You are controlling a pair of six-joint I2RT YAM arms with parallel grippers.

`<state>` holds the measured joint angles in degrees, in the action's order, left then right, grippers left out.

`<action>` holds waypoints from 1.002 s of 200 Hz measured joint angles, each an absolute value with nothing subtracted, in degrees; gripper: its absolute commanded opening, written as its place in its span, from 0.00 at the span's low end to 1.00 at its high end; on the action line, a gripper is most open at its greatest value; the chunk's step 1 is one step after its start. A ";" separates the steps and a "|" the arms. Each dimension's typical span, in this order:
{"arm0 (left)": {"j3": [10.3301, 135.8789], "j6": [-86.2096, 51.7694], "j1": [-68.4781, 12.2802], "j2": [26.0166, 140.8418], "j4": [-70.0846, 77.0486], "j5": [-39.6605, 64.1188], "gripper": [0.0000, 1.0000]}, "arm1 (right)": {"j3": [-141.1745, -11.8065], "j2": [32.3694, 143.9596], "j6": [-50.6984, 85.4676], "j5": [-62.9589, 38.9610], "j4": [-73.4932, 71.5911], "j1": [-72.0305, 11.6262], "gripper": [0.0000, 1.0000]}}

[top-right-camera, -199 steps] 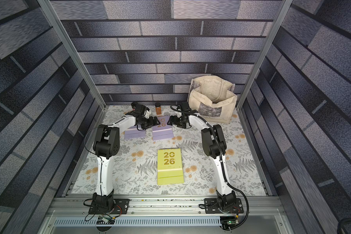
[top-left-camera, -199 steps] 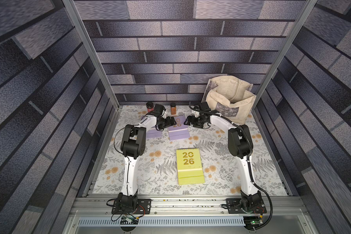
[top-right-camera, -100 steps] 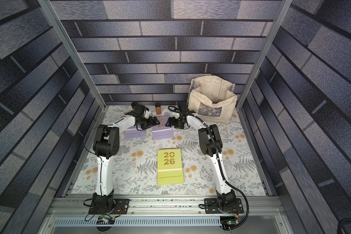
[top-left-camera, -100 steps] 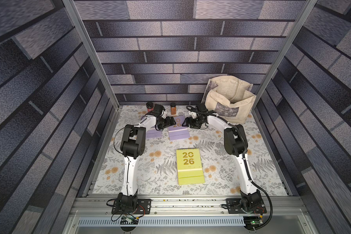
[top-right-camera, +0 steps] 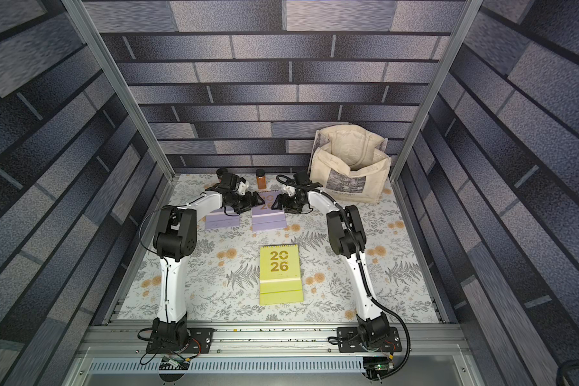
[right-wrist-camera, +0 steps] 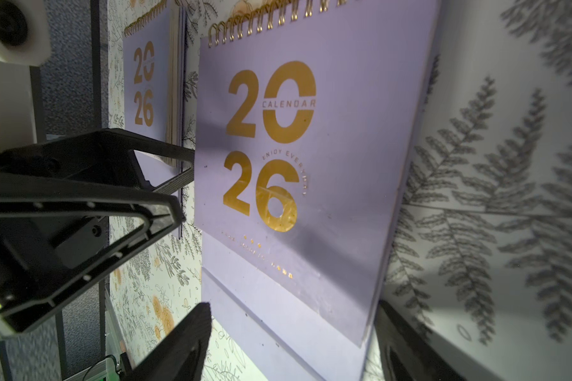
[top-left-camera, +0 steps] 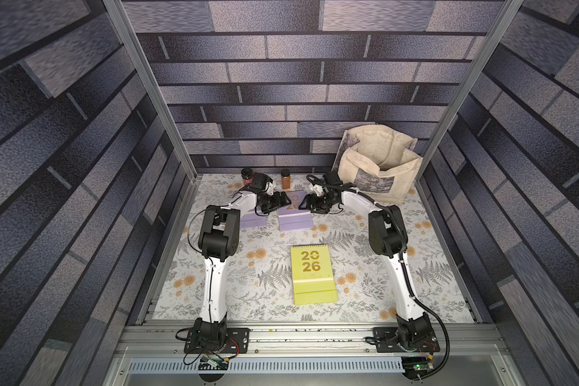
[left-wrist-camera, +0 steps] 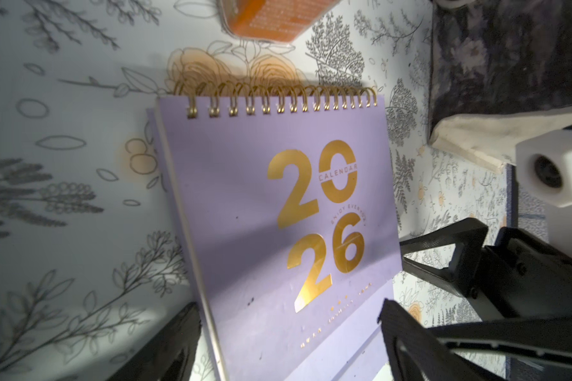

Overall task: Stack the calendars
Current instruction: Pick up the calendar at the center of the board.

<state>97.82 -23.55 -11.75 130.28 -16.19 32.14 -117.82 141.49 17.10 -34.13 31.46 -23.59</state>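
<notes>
Left tool, right tool, lavender calendar flat between them

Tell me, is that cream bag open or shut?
Open: the tote bag gapes wide in both top views, its shadowed inside showing.

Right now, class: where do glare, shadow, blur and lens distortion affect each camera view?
Left wrist view: glare on the lavender calendar, a shadow band across it, orange jar blurred. Right wrist view: glare on the gold 6, near fingers soft. Both top views: sharp, but the frame posts splay outward.
</notes>
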 measured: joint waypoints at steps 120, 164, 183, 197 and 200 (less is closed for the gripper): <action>95.33 -24.62 -10.35 130.21 -11.05 36.01 0.83 | -112.62 140.07 19.16 -36.95 26.70 -23.18 0.59; 94.48 -24.60 -10.28 130.21 -9.74 36.45 0.74 | -111.37 139.61 20.21 -37.50 25.63 -23.18 0.58; 93.80 -24.38 -10.31 130.21 -9.58 38.00 0.68 | -110.91 139.48 20.53 -37.63 25.06 -23.24 0.58; 93.27 -24.23 -10.33 130.21 -9.65 40.01 0.65 | -110.69 139.39 20.56 -37.85 24.73 -23.38 0.58; 93.17 -24.16 -10.33 130.21 -9.65 40.42 0.65 | -110.67 139.37 20.56 -37.87 24.69 -23.40 0.58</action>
